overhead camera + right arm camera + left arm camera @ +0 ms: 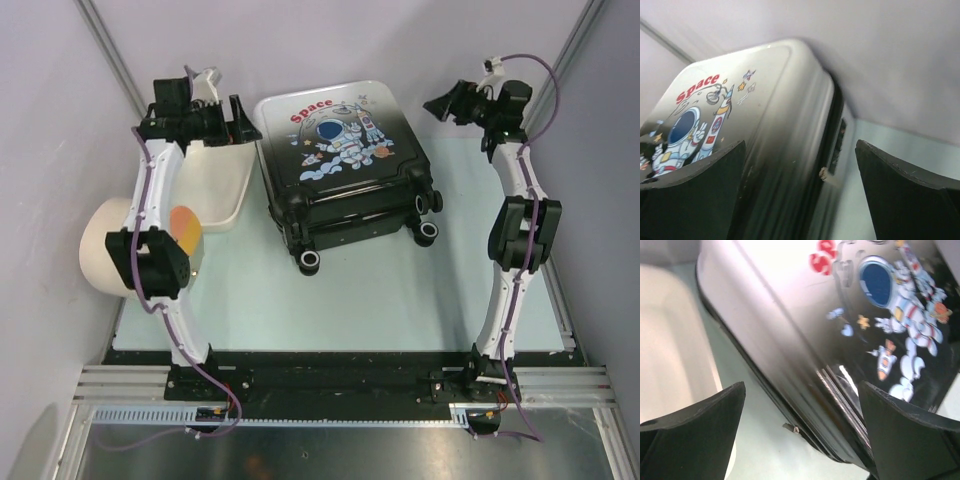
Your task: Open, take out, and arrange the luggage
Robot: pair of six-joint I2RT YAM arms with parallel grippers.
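The luggage [340,165] lies flat and closed at the back middle of the table, astronaut "Space" print up, black wheels toward me. My left gripper [243,124] is open and empty just off its back left corner. In the left wrist view the case's left side [805,355] runs between the fingers, with a small metal zipper pull [791,428] at the seam. My right gripper [436,104] is open and empty off the back right corner. The right wrist view shows the case's right side [785,130] and a small pull tab [823,173] at its zipper line.
A cream plastic tub [218,180] sits on the table left of the luggage, close to my left gripper. A cream cylinder with an orange end [135,245] lies further left, by my left arm. Lilac walls close the back and sides.
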